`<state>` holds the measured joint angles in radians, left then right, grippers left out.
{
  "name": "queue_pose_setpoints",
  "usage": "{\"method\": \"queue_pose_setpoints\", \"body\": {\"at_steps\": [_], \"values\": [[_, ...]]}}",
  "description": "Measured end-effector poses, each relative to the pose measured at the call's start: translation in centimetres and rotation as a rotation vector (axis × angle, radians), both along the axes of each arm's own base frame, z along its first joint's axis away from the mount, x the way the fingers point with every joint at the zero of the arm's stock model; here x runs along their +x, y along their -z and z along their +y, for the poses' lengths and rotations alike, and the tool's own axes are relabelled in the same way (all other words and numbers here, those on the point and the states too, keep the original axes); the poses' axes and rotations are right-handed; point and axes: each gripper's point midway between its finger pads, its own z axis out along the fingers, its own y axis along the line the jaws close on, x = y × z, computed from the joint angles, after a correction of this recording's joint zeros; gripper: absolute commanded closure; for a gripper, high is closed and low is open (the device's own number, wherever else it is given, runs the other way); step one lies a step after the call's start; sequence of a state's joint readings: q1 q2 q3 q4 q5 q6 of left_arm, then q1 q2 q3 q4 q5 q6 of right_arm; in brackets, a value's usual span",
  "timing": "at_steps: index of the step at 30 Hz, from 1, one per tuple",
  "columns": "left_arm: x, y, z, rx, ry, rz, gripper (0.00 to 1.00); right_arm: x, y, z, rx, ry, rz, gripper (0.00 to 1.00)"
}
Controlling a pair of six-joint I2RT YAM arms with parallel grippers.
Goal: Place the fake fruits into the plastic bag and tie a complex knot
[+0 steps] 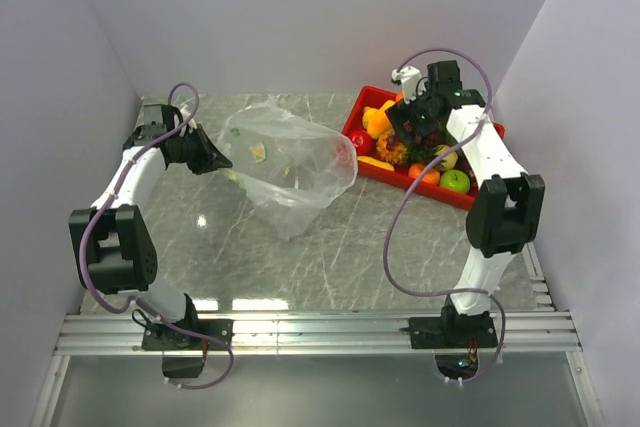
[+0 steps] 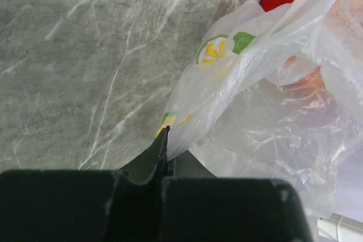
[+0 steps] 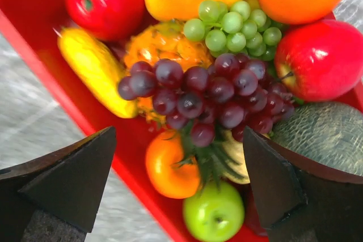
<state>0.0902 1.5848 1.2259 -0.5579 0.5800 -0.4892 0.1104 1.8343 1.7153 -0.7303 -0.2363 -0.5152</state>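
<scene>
Nearest me, the left tool (image 1: 212, 159) sits on the side of the bag (image 1: 290, 162) away from the tray (image 1: 352, 129). Its jaws are pressed together on a pinch of the bag's rim, and the wrist view shows the film trapped right at the tips. I'd say it holds that edge up so the mouth gapes toward the tray, ready to take fruit. The bag lies crumpled on the bench (image 1: 250, 257), its far side just beside the tray's left end. A lemon print (image 2: 215, 49) shows on the film; whether any fruit is inside I cannot tell.

Farther back, the tray is packed. Purple grapes (image 3: 210, 92) are draped over a pineapple (image 3: 164, 46), and a green apple (image 3: 214, 213) sits at the tray's near wall. The right tool (image 3: 178, 137) hangs over the tray's middle, jaws spread wide and empty, straddling the grapes. That looks like the lineup for a pick, though the bunch may roll when squeezed.
</scene>
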Motion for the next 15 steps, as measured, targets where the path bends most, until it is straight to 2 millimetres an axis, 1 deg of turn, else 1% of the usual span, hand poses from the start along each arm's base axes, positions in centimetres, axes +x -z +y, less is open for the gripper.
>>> {"method": "queue_pose_setpoints", "body": {"at_steps": [3, 9, 14, 15], "values": [[0.0, 0.0, -0.1, -0.002, 0.005, -0.002, 1.0, 0.7, 1.0, -0.5, -0.058, -0.039, 0.003, 0.01], [-0.1, 0.0, -0.1, -0.006, 0.011, -0.001, 1.0, 2.9, 2.0, -1.3, -0.151, -0.086, -0.018, 0.01], [-0.1, 0.2, -0.3, -0.015, 0.018, 0.005, 1.0, 3.7, 3.8, -1.4, -0.176, -0.11, 0.012, 0.03], [-0.1, 0.2, -0.3, -0.016, 0.019, 0.007, 1.0, 3.6, 4.2, -1.4, -0.179, -0.114, 0.022, 0.06]]}}
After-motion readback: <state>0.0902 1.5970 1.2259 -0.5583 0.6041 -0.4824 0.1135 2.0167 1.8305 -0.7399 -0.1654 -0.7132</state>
